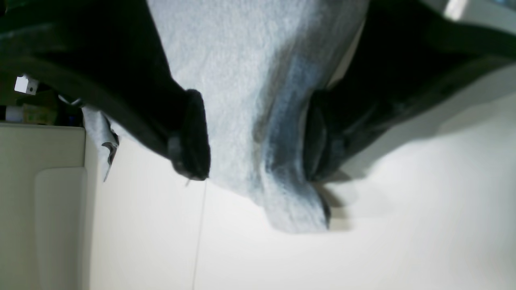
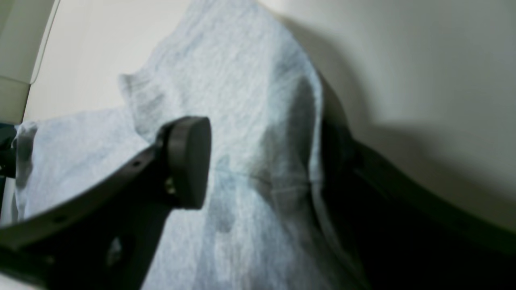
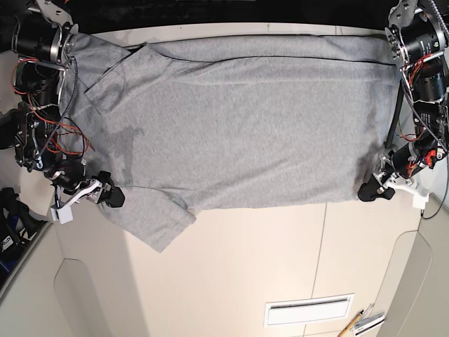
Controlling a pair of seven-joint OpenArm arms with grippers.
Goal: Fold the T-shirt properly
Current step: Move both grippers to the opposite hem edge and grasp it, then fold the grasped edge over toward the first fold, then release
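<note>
**No fold made yet**

I am pinching the near edge of the heather-grey cotton T-shirt [image 3: 231, 133] with my left gripper [image 3: 370, 189] and right gripper [image 3: 111, 196]. It is lying spread flat across the cream surface [image 3: 280, 260]; every fold is remaining.
</note>
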